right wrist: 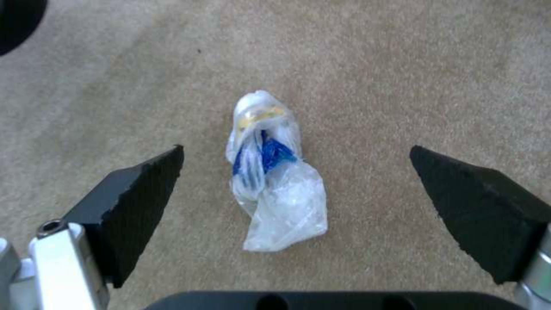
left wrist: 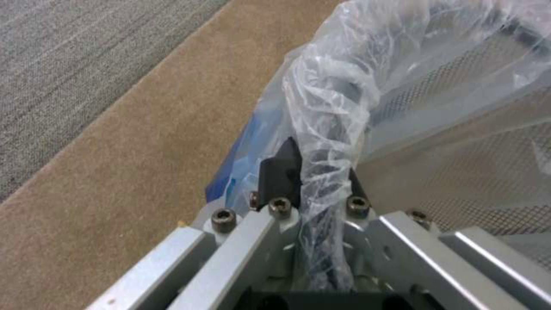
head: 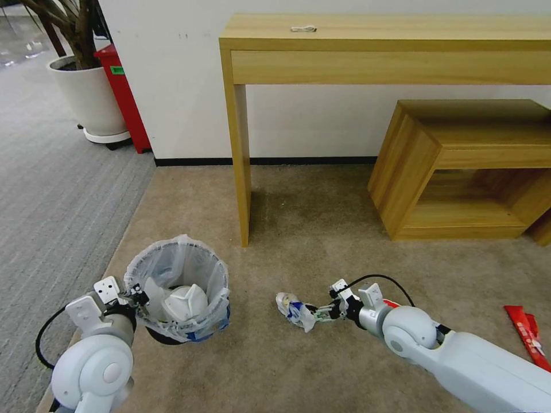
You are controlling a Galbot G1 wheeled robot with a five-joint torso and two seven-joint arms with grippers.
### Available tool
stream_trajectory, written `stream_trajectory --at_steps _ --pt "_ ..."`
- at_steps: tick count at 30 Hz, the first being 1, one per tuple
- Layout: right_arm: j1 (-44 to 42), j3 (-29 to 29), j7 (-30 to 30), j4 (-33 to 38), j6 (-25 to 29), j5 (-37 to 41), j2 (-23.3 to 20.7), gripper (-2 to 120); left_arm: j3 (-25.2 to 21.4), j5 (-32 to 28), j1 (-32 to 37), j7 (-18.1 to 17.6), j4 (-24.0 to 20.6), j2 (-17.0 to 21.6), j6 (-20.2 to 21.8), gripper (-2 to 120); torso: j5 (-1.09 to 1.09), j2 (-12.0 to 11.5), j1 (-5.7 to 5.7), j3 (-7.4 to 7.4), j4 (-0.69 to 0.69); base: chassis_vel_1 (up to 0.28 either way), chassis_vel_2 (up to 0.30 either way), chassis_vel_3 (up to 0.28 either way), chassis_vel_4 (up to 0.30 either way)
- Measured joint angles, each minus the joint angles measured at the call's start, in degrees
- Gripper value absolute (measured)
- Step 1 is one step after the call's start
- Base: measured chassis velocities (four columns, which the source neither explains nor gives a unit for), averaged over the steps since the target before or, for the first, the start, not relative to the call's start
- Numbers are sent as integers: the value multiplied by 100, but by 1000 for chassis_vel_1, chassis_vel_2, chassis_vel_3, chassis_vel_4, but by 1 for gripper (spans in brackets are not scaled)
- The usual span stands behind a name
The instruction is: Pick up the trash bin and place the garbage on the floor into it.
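Observation:
The trash bin, small and round with a crinkly white plastic liner, is at the front left on the beige carpet floor, with a white item inside it. My left gripper is shut on the bin's left rim, its black fingers pinching liner and rim. A piece of garbage, a crumpled clear wrapper with blue and yellow print, lies on the carpet. My right gripper is open just above it, one finger on each side, not touching. A red wrapper lies at the far right.
A tall wooden desk stands against the back wall, its leg just behind the bin. A low wooden bench is at the right. Grey ribbed carpet, a potted plant and a red box are at the left.

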Motion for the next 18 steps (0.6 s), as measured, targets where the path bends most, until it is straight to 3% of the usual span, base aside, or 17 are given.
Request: stream_trajectory --at_steps 18 --pt "319 -370 78 -944 72 -81 595 91 -32 -29 -9 -4 -19 37 -10 1 0 0 0 0 0 0 0 0 0"
